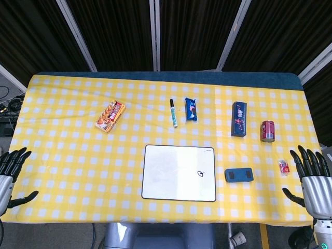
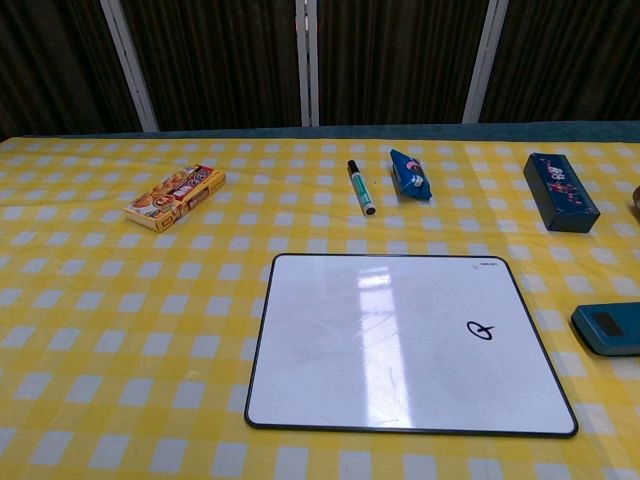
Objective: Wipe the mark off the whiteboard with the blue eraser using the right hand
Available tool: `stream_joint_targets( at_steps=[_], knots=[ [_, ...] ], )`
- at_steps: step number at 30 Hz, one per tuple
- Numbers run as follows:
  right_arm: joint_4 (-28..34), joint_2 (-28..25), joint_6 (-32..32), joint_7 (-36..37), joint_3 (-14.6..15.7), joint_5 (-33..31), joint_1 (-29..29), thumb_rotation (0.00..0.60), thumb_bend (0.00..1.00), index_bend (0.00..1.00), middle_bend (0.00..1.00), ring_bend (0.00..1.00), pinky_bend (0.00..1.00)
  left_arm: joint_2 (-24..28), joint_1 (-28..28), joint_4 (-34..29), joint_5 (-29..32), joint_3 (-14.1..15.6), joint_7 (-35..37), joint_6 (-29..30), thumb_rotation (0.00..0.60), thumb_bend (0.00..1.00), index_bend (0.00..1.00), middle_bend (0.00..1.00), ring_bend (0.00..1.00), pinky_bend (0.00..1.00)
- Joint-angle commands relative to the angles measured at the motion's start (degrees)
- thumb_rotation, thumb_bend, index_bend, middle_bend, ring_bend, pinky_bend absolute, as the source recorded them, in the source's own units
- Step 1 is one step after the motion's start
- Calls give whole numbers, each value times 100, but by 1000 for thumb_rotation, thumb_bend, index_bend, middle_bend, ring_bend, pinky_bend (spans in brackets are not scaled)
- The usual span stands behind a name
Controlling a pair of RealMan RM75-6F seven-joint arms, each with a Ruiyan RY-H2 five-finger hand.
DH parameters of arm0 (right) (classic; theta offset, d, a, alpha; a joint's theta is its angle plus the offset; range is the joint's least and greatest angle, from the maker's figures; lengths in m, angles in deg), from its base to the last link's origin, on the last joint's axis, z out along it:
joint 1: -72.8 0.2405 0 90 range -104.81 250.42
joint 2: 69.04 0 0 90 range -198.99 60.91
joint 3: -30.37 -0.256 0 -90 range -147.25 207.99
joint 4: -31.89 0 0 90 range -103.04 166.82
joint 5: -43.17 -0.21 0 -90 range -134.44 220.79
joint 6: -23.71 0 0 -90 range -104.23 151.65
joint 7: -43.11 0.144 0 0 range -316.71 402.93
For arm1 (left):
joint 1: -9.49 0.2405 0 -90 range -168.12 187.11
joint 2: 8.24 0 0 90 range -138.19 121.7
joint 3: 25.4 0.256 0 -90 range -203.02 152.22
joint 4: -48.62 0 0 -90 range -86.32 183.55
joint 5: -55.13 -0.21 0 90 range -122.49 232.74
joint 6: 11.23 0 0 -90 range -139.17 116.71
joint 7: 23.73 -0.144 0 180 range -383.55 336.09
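A white whiteboard (image 1: 179, 173) (image 2: 405, 342) with a dark rim lies flat at the table's front centre. A small black looped mark (image 1: 201, 173) (image 2: 481, 331) sits on its right part. The blue eraser (image 1: 238, 175) (image 2: 610, 328) lies flat just right of the board, apart from it. My right hand (image 1: 312, 179) hovers at the table's front right corner, fingers spread, holding nothing, well right of the eraser. My left hand (image 1: 11, 174) is at the front left edge, fingers spread and empty. Neither hand shows in the chest view.
Behind the board lie a marker pen (image 1: 174, 112) (image 2: 361, 187) and a blue snack packet (image 1: 191, 109) (image 2: 410, 174). A biscuit box (image 1: 110, 116) (image 2: 175, 196) is back left. A dark blue box (image 1: 238, 119) (image 2: 559, 191), a red can (image 1: 267, 131) and a small packet (image 1: 284, 166) are right.
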Motion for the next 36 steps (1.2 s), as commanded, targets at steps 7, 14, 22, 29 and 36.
stream_joint_targets(
  at_steps=[7,14,22,29,36],
  knots=[
    [5,13,314,113,93,-78,89,600,0,0,0,0,0,-6,-9,-14,60,-11,-28,-45,600,0,0,0,0,0],
    [-960,359,1404,921,199,241,820,600,0,142,88,6,35,-59,-109,-23,233,-113,-106,-189,600,0,0,0,0,0],
    [-1455,768,2506,1143,209,126,1533,600,0,195,231,154,245,-128,-235,5,690,-245,-237,-485,600,0,0,0,0,0],
    [-1770,1151,2991,1182,232,-72,1843,600,0,243,274,198,302,-172,-268,46,939,-301,-317,-591,600,0,0,0,0,0],
    [-2057,1321,3323,1266,252,-299,2037,600,0,244,298,226,331,-206,-282,35,977,-287,-405,-634,600,0,0,0,0,0]
  ],
)
